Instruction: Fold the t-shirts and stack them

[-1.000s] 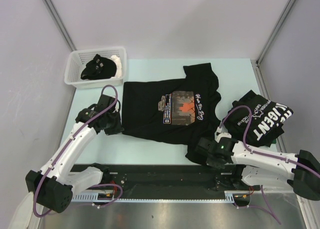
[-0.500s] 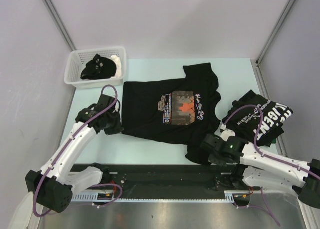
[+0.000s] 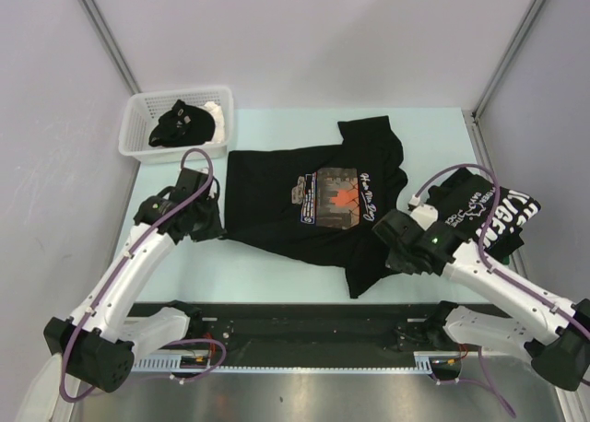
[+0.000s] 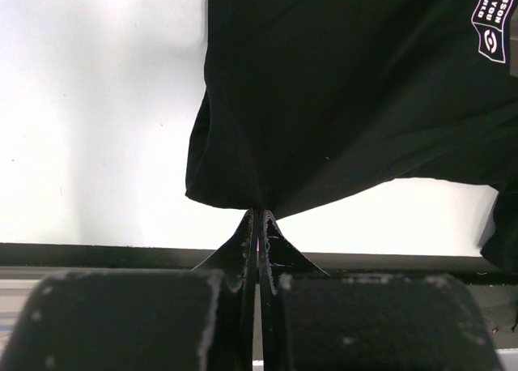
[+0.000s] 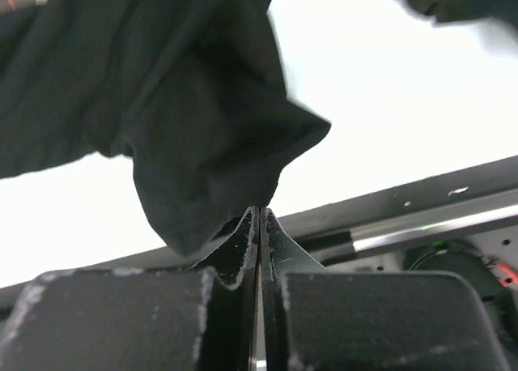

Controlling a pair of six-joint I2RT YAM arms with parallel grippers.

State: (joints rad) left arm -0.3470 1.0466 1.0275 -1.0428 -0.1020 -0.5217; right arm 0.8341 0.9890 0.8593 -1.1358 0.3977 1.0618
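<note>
The printed shirt lies spread flat on the table at mid-frame. The left gripper has its jaws pressed together on the shirt's left edge. The right gripper pinches a bunched corner of it (apparently the lower right sleeve). The lettered shirt lies bundled at the right, and a basket sits at the upper left.

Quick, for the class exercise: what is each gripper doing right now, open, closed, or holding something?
Left gripper: closed, gripping the printed t-shirt.
Right gripper: closed, gripping the same t-shirt.
</note>
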